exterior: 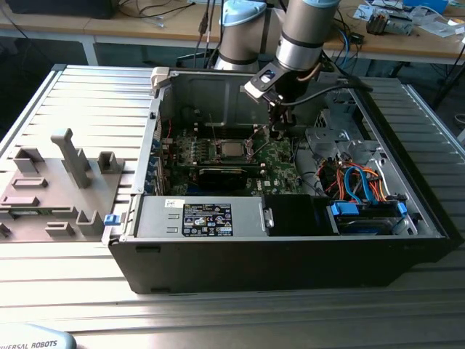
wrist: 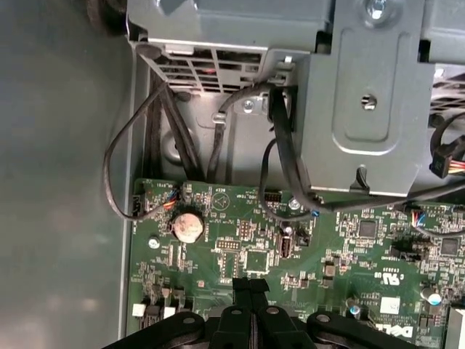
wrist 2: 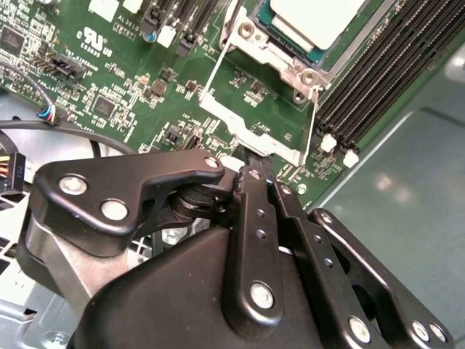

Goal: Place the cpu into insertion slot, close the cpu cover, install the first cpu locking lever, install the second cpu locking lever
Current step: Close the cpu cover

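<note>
Gripper: black two-finger gripper [wrist 2: 247, 161] is down inside the open black computer case [exterior: 290, 254], fingers pressed together, nothing visible between them.
Tips: right at a silvery metal strip [wrist 2: 256, 137] on the green circuit board [wrist 2: 123, 73].
Cpu: small flat square silvery-grey chip [wrist 2: 316, 16], lying flat in the socket, the thin silvery metal cover frame [wrist 2: 280, 59] swung open towards the gripper. In the exterior view it is near the gripper, at about 9 o'clock.
Levers: thin silvery wire [wrist 2: 214, 69] stands up on the far side of the cpu from the tips.
Battery: round silver coin cell [wrist: 187, 225] sits on the board.
</note>
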